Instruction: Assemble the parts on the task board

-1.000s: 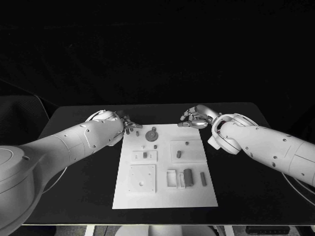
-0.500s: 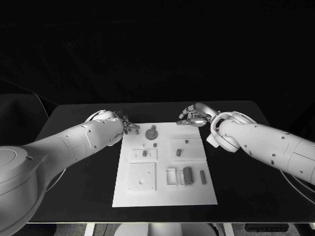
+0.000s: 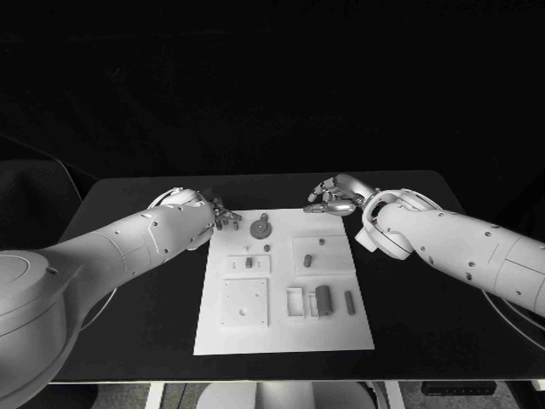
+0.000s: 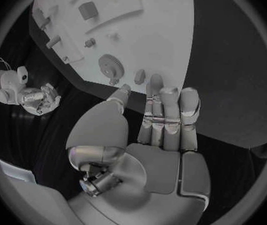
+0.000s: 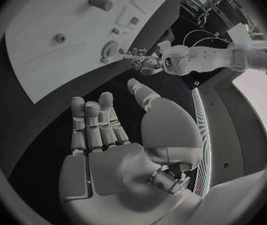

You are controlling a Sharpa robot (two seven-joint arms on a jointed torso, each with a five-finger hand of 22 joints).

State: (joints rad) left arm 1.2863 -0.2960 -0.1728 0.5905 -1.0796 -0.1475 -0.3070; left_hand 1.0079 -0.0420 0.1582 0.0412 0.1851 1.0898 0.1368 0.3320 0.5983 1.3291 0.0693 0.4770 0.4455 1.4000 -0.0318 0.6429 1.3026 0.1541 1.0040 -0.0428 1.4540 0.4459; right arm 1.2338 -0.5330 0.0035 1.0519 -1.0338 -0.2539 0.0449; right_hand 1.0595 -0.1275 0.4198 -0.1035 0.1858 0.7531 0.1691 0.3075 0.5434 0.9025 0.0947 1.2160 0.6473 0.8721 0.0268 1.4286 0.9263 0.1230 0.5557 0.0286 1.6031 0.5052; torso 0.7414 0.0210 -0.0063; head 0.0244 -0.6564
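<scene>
The left hand stays at the far left corner of the white board, fingers curled and empty, beside the round part. The right hand has drifted slightly farther off the board's far edge, fingers apart, holding nothing.

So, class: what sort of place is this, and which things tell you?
Probably a robotics lab test bench: a black table, a white task board carrying small parts, and two robot hands above it.
</scene>
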